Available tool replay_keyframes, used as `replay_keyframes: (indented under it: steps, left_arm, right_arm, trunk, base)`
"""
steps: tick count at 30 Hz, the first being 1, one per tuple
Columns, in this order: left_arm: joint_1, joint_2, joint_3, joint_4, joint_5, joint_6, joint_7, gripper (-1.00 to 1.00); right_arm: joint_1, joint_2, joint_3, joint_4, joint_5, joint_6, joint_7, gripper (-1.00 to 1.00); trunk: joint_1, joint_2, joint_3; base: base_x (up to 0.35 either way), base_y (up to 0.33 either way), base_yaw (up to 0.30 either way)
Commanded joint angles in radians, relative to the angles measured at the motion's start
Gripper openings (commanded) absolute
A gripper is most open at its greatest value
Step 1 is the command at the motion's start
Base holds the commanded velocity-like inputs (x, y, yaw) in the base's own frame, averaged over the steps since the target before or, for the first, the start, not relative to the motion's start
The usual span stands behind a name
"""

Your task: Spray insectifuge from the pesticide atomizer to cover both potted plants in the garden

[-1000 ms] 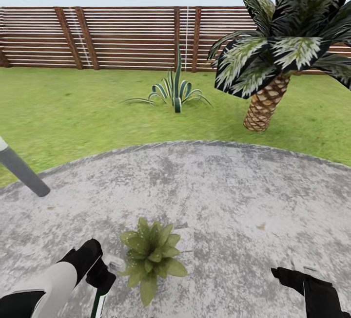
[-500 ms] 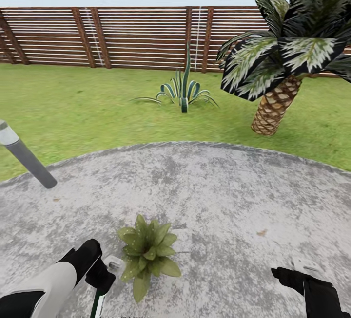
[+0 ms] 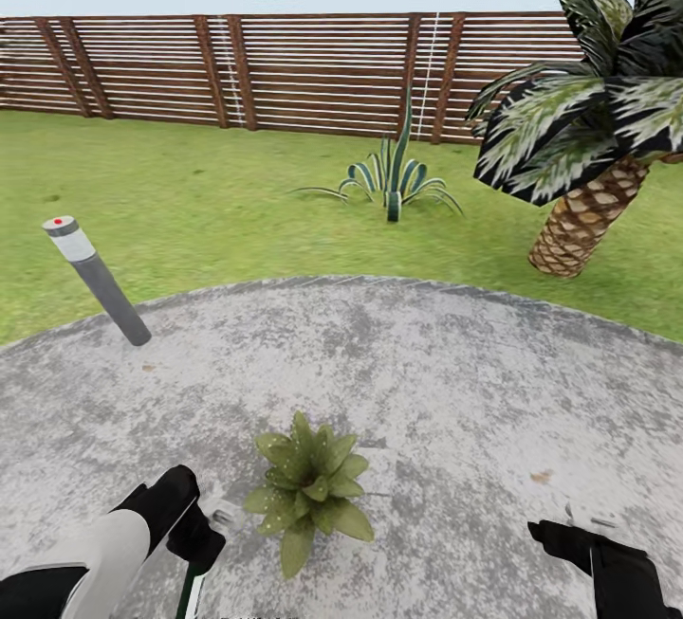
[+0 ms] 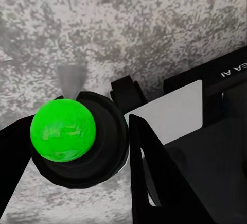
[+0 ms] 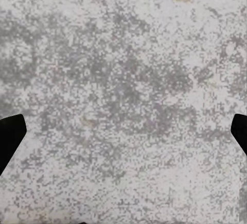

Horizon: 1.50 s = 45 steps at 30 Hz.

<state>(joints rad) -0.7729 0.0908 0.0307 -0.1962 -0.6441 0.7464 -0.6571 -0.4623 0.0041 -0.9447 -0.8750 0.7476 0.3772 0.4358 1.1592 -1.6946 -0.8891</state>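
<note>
Head view showed my whole picture had swung since a second before: the brown slatted fence (image 3: pixel 285 69), the spiky striped plant (image 3: pixel 394 185) on the lawn (image 3: pixel 190 202) and the palm (image 3: pixel 588 221) all slid toward my right, and the grey bollard lamp (image 3: pixel 95 280), earlier cut off at the edge, stood fully in sight with its red dot. That was my camera turning, not the things moving. One potted plant (image 3: pixel 310 488) sat on the paved patio (image 3: pixel 455 382), just beside my left tool (image 3: pixel 204 538), a little farther right in the picture than before. My left tool was clamped on the pesticide atomizer (image 4: pixel 77 139), seen in the left wrist view as a dark round head with a bright green ball on it. My right tool (image 3: pixel 588 529) hung low over bare paving, its fingers apart at the edges of the right wrist view. Both arms kept their places in the picture.
</note>
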Motion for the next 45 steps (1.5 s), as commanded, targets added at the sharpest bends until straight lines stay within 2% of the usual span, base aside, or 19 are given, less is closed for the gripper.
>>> replay_keyframes:
  steps: [1,12,24,37,45]
  left_arm:
    - [0.0,0.0,0.003,-0.002,-0.008,0.004,-0.007,-1.0]
    - [0.0,0.0,0.004,-0.002,-0.008,0.004,-0.007,-1.0]
    - [0.0,0.0,0.004,-0.002,-0.008,0.004,-0.007,-1.0]
    - [0.0,0.0,0.003,-0.002,-0.008,0.018,-0.007,-1.0]
    - [0.0,0.0,0.004,-0.002,-0.008,0.018,-0.007,-1.0]
  right_arm:
    - [-0.001,0.0,-0.003,-0.002,0.009,0.002,0.009,1.0]
    - [-0.001,0.0,-0.003,-0.001,0.009,0.002,0.009,1.0]
    - [-0.001,0.0,-0.003,-0.001,0.009,0.002,0.009,1.0]
    - [-0.001,0.0,-0.003,-0.002,0.009,0.002,0.009,1.0]
    - [-0.001,0.0,-0.003,-0.002,0.009,0.002,0.009,1.0]
  trunk:
    - [0.0,0.0,-0.001]
    - [0.0,0.0,-0.001]
    - [0.0,0.0,-0.001]
    - [0.0,0.0,-0.001]
    - [0.0,0.0,-0.001]
  base:
    - [0.0,-0.015,0.199]
    - [0.0,-0.213,0.062]
    - [0.0,-0.03,0.213]
    - [0.039,-0.121,0.021]
    - [0.0,-0.065,0.214]
